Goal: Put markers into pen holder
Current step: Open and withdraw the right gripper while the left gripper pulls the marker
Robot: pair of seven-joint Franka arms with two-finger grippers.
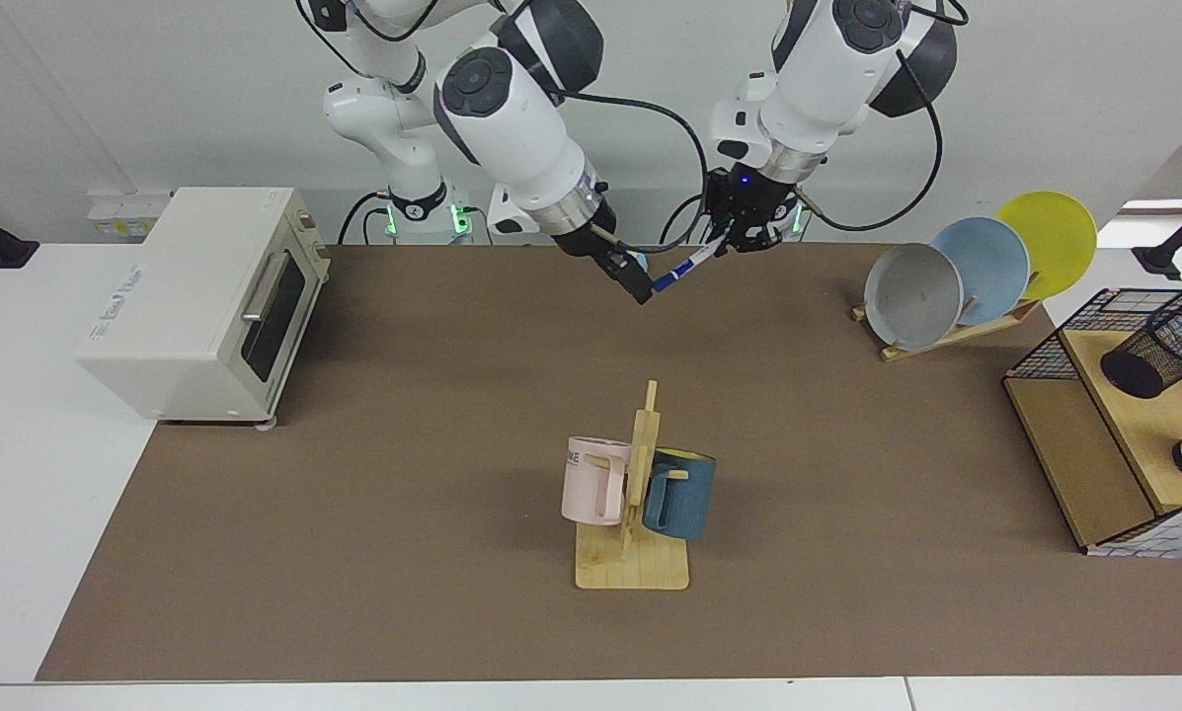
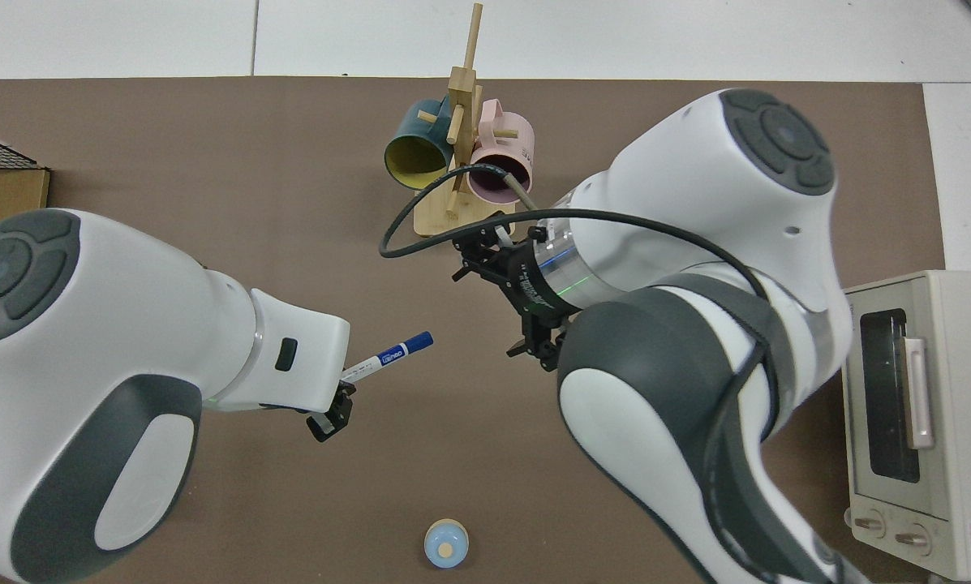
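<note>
Brown matting covers the table (image 1: 354, 553), and wide bare room is left between the toaster oven (image 1: 200, 301) and the mug rack (image 1: 633, 513). The marker (image 1: 684, 267) is held in the air near the table's far edge, pinched at its white end by the left gripper (image 1: 739, 235); its blue cap points toward the right gripper (image 1: 635, 286), which is just beside it and apart from it; those jaws are spread. The pen holder (image 1: 1161, 354) stands upright on the wooden shelf of the wire basket (image 1: 1045, 360) at the table's edge, well apart from the marker. A blue label is seen on the marker's barrel (image 2: 388, 357), unreadable.
</note>
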